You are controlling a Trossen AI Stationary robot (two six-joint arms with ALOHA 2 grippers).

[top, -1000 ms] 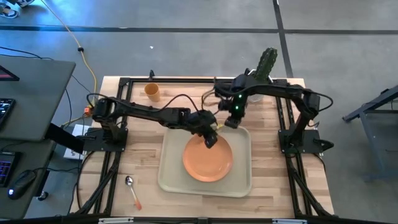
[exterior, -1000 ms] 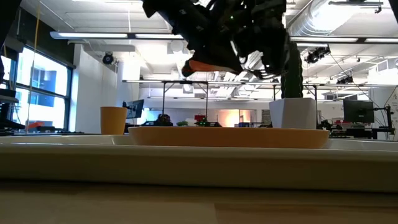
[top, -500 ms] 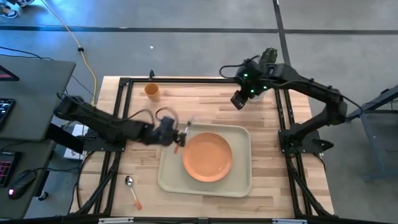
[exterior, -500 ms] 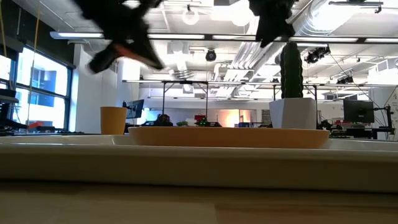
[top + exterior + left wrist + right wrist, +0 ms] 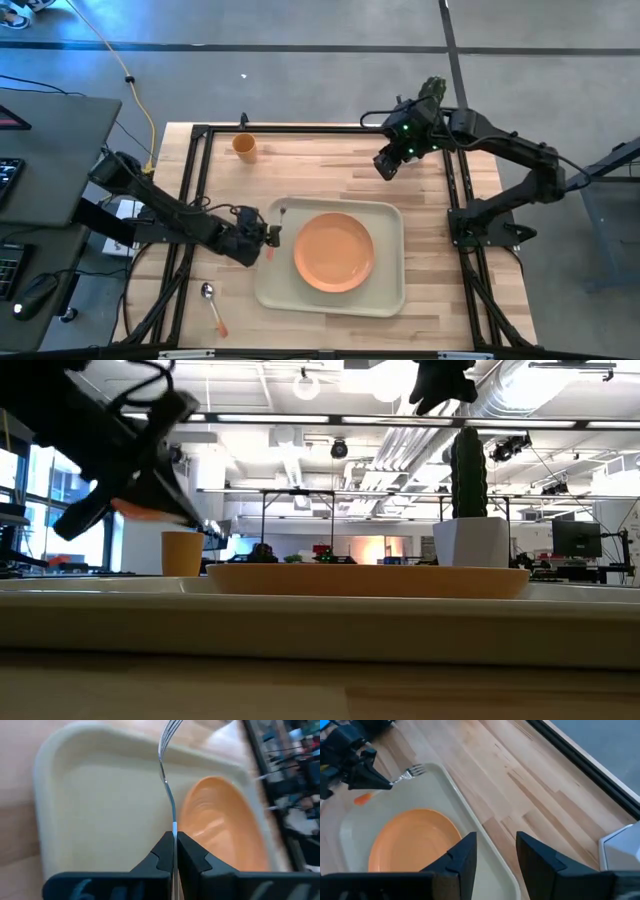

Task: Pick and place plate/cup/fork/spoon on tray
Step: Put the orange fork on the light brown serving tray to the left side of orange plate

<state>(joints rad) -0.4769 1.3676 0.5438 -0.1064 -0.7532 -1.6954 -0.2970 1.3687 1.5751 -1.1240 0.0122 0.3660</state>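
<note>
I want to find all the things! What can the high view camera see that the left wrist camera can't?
Only the high view shows the cup, the spoon, the cactus pot and the right gripper, open above the table. Only the left wrist view shows up close that the left gripper is shut on the fork, with the tines over the tray's rim. Both show the tray with the plate on it.

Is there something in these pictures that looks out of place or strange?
Nothing looks damaged or spilled. The left gripper holds the fork over the tray beside the plate; the spoon and cup lie on the table.
</note>
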